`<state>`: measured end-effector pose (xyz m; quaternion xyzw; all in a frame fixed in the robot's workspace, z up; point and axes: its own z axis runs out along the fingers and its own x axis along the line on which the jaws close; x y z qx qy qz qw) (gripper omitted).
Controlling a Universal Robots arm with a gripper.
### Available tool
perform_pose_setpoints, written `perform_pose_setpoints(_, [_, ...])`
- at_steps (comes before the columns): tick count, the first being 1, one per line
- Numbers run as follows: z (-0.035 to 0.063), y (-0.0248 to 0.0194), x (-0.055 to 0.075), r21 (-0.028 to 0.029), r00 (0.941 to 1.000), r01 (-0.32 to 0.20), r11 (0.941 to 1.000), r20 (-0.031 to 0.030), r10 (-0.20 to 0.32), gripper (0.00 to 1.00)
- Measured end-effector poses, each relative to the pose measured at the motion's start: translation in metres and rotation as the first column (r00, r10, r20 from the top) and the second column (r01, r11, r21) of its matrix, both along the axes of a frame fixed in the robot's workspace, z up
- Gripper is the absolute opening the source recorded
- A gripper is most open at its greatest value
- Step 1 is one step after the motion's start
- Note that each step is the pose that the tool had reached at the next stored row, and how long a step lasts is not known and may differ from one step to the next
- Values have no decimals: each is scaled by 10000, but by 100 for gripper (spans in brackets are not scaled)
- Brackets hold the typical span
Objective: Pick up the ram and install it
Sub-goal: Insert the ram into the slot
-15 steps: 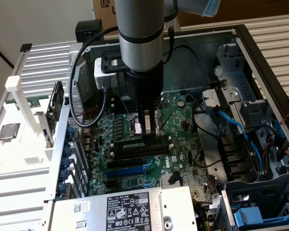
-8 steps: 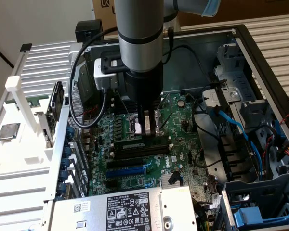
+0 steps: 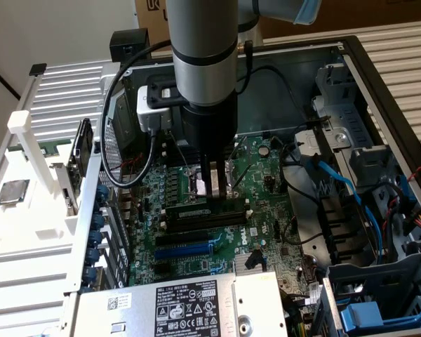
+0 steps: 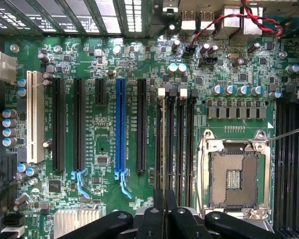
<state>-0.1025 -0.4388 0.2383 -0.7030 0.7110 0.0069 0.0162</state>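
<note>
A: Which step is this?

B: The install, I'd judge. Inside the open computer case (image 3: 379, 84), the arm stands over the motherboard (image 4: 109, 59). The pincer (image 3: 212, 195) is down at the row of black memory slots (image 4: 182, 139), just beside the empty processor socket (image 4: 234, 177).

A: And the ram?

B: The ram (image 3: 191, 210) lies along one of those slots beside the socket, directly under the fingertips.

A: The grip?

B: The fingers are drawn close together. The stick shows edge-on there, so I take it as clamped on its upper edge rather than see that plainly.

A: What does seating it call for?

B: In my judgement, the stick has to stay square to its slot with no lean toward the socket. The white end clips (image 4: 162, 92) must be free to catch, and the press must go straight toward the board.
</note>
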Motion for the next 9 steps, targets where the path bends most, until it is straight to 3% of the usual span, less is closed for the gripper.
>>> perform_pose_setpoints(9, [-1, 0, -16, -1, 10000, 34, 10000, 8, -34, 12])
